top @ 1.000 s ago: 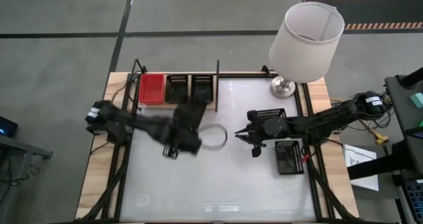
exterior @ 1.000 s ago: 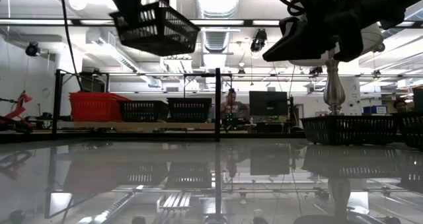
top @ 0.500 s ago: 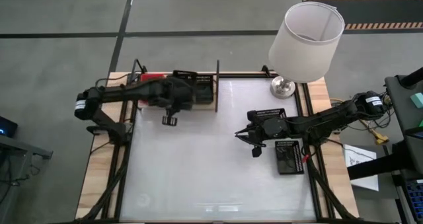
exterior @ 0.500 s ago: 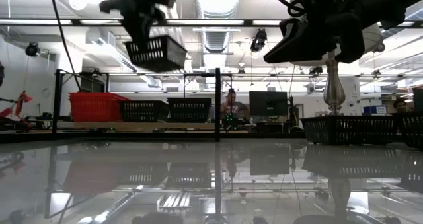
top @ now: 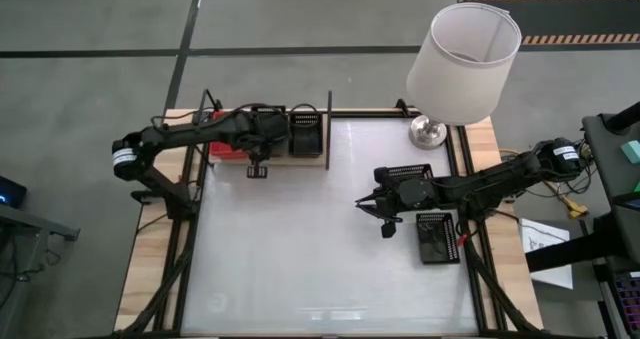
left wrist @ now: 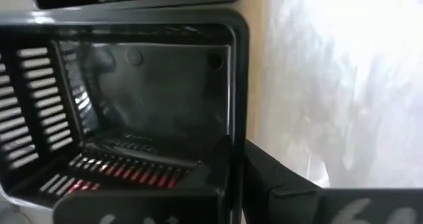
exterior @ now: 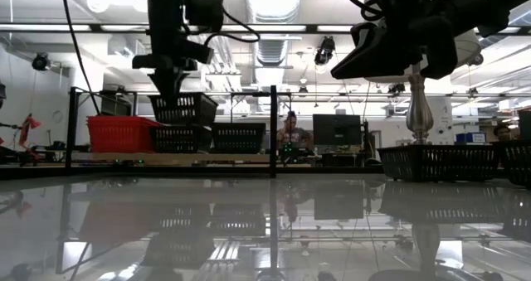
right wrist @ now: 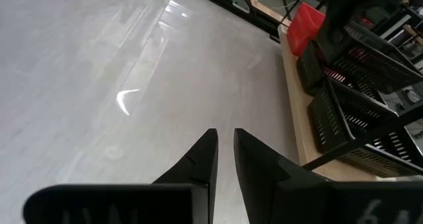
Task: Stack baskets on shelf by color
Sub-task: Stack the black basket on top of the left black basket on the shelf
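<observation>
My left gripper [top: 262, 139] is over the wooden shelf [top: 300, 160] at the table's far left, shut on a black basket [exterior: 184, 109]. That basket hangs just over another black basket [exterior: 181, 138] in the shelf's middle place; whether they touch, I cannot tell. A red basket [exterior: 120, 134] stands to its left and a third black basket [top: 306, 134] to its right, beside the upright divider. My right gripper [right wrist: 225, 133] waits shut, holding nothing, above the table's right half, near two black baskets [top: 437, 236] [top: 405, 170] on the tabletop. My left gripper holds the black basket by the rim of one side wall [left wrist: 234, 151], one finger inside and the outer finger [left wrist: 284, 184] outside. The fingers come from above, pointing down. The basket hangs about level below them, over the shelf's middle basket.
A lamp with a white shade [top: 463, 49] and a metal base [top: 428, 131] stands at the table's far right corner. The shelf's black frame and divider [exterior: 273, 130] rise at the far edge. The glossy white tabletop [top: 320, 259] lies between the arms.
My left arm has swung from the table's middle toward the far left, carrying the black basket, and has come down over the shelf. The basket, tilted and high a second ago, now hangs level just above the middle black basket.
</observation>
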Tool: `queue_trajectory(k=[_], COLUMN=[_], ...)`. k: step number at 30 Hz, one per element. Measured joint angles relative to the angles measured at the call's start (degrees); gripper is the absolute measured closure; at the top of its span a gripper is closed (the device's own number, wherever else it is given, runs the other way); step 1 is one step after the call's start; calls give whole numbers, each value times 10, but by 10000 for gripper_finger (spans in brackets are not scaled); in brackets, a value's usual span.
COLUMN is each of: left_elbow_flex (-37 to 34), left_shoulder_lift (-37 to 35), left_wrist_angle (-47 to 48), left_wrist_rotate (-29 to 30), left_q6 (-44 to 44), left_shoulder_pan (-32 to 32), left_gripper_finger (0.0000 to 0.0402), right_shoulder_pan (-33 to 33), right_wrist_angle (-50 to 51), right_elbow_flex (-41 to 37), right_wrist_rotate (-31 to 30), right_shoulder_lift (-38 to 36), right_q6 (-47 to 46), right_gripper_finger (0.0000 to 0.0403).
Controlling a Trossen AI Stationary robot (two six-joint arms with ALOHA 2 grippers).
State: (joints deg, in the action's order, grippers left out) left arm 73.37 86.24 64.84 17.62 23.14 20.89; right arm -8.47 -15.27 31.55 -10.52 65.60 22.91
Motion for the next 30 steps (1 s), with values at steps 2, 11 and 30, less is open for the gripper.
queue_trajectory(k=[2, 11, 30], left_elbow_flex=[-5, -22, -28], left_shoulder_lift=[0, 4, 8], left_wrist_angle=[-9, -18, -44], left_wrist_rotate=[0, 0, 2], left_q6=[0, -2, -1], left_shoulder_pan=[4, 8, 9], left_gripper_finger=[401, 401, 402], right_shoulder_pan=[0, 0, 0], right_wrist_angle=[0, 0, 0], right_elbow_flex=[0, 0, 0], right_wrist_rotate=[0, 0, 0], right_shoulder_lift=[0, 0, 0], right_q6=[0, -4, -4], right_gripper_finger=[360, 360, 360])
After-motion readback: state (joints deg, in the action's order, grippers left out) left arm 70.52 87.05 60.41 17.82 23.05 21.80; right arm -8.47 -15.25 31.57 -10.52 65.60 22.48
